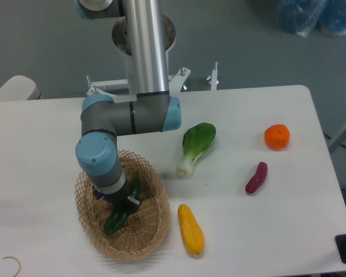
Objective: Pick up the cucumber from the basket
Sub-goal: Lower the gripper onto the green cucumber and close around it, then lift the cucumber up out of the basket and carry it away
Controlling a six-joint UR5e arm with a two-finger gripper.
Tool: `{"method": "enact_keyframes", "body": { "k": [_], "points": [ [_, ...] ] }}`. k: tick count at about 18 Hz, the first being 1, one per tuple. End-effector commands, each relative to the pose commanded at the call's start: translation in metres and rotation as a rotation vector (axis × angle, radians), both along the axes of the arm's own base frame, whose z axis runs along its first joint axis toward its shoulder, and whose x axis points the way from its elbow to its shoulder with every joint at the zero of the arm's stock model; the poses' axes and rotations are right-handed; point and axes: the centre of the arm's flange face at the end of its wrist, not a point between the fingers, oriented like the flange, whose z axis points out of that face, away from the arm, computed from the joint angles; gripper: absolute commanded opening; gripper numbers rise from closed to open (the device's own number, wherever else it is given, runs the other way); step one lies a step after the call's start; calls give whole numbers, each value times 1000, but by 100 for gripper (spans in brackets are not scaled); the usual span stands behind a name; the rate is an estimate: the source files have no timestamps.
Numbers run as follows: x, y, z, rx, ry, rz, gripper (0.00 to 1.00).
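Observation:
The dark green cucumber (117, 219) lies slanted inside the tan wicker basket (153, 231) at the table's front left. My gripper (126, 202) reaches down into the basket over the cucumber's upper half, with the arm's wrist hiding most of it. One dark finger (132, 202) shows beside the cucumber. Whether the fingers are closed on the cucumber is hidden by the wrist.
A bok choy (196, 146) lies right of the basket, a yellow squash (190, 229) near the front edge, a purple eggplant (256, 177) and an orange (277, 137) further right. A thin loop of wire (11, 264) sits at the front left corner.

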Motion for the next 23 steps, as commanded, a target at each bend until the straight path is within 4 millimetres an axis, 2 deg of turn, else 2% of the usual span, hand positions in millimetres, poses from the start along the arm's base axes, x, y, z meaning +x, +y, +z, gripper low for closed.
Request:
{"method": "enact_keyframes", "body": {
  "k": [3,5,8,10,11,16,21,23],
  "points": [
    [-8,3,21,26,21,-30,33],
    [-17,9,55,66,49,-41,33],
    [-51,1,94,90,67,-6,33],
    [-68,-3,116,93,83,-51,33],
    [-81,-12,130,92,91,-63,33],
    [-147,-67,172,95,88,-108,33],
    [-211,-113,195,94,71,-144,33],
    [-228,-130,196,72,56,-188,33]
  ]
}}
